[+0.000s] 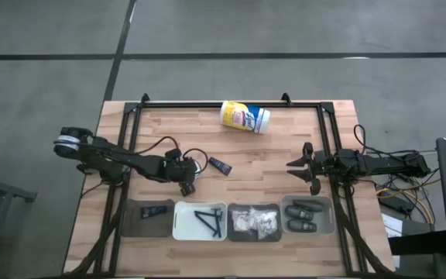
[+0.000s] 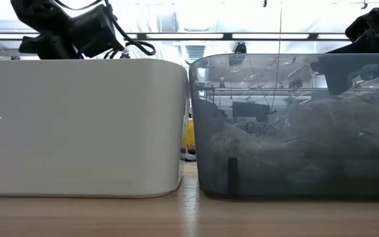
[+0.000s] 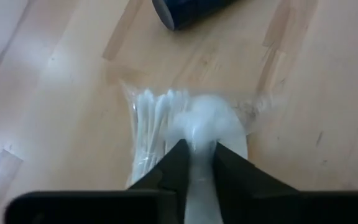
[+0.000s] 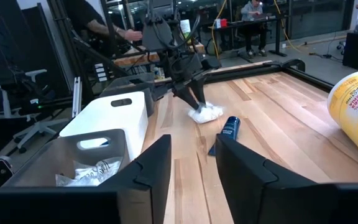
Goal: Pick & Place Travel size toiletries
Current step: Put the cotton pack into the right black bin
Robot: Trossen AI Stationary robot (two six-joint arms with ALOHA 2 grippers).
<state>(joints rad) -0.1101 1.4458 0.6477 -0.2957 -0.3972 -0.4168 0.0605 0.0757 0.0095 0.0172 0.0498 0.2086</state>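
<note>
The left hand [image 1: 188, 186] is down on the wooden bench [image 1: 269, 167], left of centre, just beyond the row of bins. Its two dark fingers [image 3: 178, 163] are pinched on a white crinkly packet [image 3: 188, 124] that lies flat on the wood; the left wrist view shows the clear wrap bunched up between the tips, with thin white sticks inside it. The right wrist view confirms the same grip from across the bench, the packet [image 4: 205, 112] touching the surface under the fingertips.

Just to the right of that packet lies a small black tube [image 1: 221, 166] on its side, near but apart from it.

The right hand [image 1: 305, 173] hovers over the right side of the bench, beyond the rightmost bin, with its fingers [image 4: 151, 167] parted and nothing between them.

Along the near edge stand four bins in a row. From left: a dark bin [image 1: 130, 221] holding black tubes [image 1: 153, 211], a white bin [image 1: 178, 223] holding thin dark razors [image 1: 208, 218], a dark bin [image 1: 231, 235] holding white packets [image 1: 255, 221], and a clear grey bin [image 1: 331, 218] holding dark oval pods [image 1: 303, 217].

A yellow-and-white canister [image 1: 245, 117] with a blue label lies on its side at the far middle of the bench.
</note>
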